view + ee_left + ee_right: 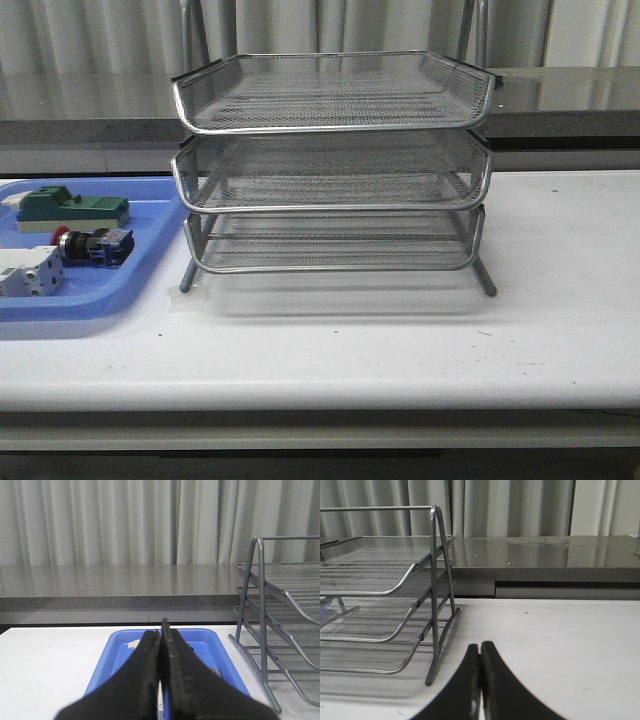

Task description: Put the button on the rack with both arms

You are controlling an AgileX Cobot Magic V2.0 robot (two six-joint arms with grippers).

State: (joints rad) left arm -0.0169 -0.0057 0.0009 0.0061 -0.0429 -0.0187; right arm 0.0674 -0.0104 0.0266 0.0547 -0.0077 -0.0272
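The button [88,244], red cap pointing left on a black and blue body, lies on its side in the blue tray [150,262] at the left. The silver three-tier wire rack [335,165] stands mid-table; all three tiers look bare. Neither arm shows in the front view. In the left wrist view my left gripper [161,630] is shut with nothing in it, held above the blue tray [112,652], with the rack [280,625] off to one side; the button is partly hidden behind the fingers. My right gripper [480,647] is shut and bare over the white table, beside the rack [385,605].
In the tray a green block-shaped part [68,209] lies behind the button and a white boxy part [28,272] in front of it. A grey counter [560,95] and curtains run behind the table [400,350].
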